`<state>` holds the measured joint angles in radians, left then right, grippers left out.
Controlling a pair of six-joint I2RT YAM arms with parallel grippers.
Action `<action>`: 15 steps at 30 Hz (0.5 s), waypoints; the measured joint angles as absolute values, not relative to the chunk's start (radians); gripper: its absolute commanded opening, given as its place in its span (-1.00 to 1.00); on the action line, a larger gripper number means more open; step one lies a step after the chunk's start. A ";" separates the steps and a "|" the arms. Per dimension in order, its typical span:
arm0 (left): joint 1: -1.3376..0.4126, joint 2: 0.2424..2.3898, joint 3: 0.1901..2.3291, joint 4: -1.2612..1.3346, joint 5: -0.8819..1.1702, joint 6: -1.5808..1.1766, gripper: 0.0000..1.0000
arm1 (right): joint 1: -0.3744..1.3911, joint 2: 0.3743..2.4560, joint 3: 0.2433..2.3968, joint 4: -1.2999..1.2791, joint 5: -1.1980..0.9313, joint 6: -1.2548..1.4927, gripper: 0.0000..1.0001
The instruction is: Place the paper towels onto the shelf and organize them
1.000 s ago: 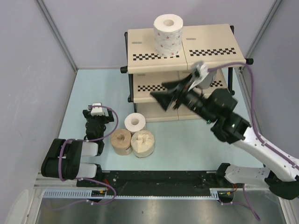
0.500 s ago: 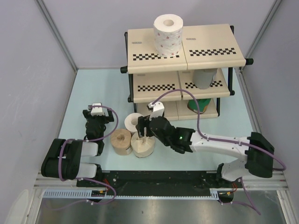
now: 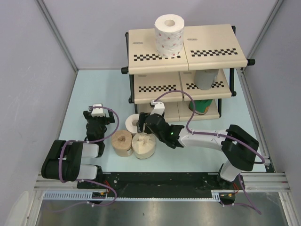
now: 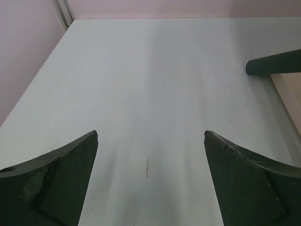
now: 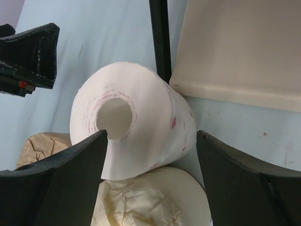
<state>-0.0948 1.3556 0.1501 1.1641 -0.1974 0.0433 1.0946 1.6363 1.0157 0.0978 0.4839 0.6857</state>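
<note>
The shelf [image 3: 207,40] stands toward the far edge of the bench [image 3: 94,89], right of its middle. Three paper towels are on it. A white roll with red dots [image 3: 169,29] stands upright on the left panel of the top tier. A grey roll [image 3: 205,79] is on the right half of the middle tier. A green roll [image 3: 201,106] is on the right half of the bottom tier, mostly hidden by the tier above.

Three more rolls sit in a tight cluster on the bench, between the shelf's front left leg and the near edge. The second white dotted roll [image 3: 133,123] is the farthest back and stands upright with its hole facing up. The tan-brown roll [image 3: 121,142] and the cream roll [image 3: 144,145] are side by side just in front of it.

The right arm reaches across from the near right corner. The right gripper [image 5: 150,135] is spread wide at the white dotted roll on the bench, with one finger in front of its top face. The wrist view does not show whether either finger presses the paper. The roll rests on the bench and is not lifted.

The left gripper [image 4: 150,134] lies low over the bench near the left edge, beside the tan-brown roll. Its jaws are fully apart, with only bare bench surface between them. A black tube of the shelf frame [image 4: 275,63] shows at the right of its wrist view.
</note>
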 measured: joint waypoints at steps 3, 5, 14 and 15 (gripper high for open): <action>-0.095 1.356 0.150 1.164 -0.197 0.043 1.00 | 1.088 1.655 1.016 0.118 0.474 0.693 0.60; -0.095 1.356 0.150 1.164 -0.197 0.043 0.99 | 1.084 1.670 1.016 0.133 0.465 0.701 0.59; -0.095 1.356 0.150 1.164 -0.197 0.043 1.00 | 1.060 1.699 1.016 0.154 0.441 0.726 0.53; -0.095 1.356 0.150 1.164 -0.197 0.044 1.00 | 1.055 1.702 1.016 0.156 0.435 0.729 0.52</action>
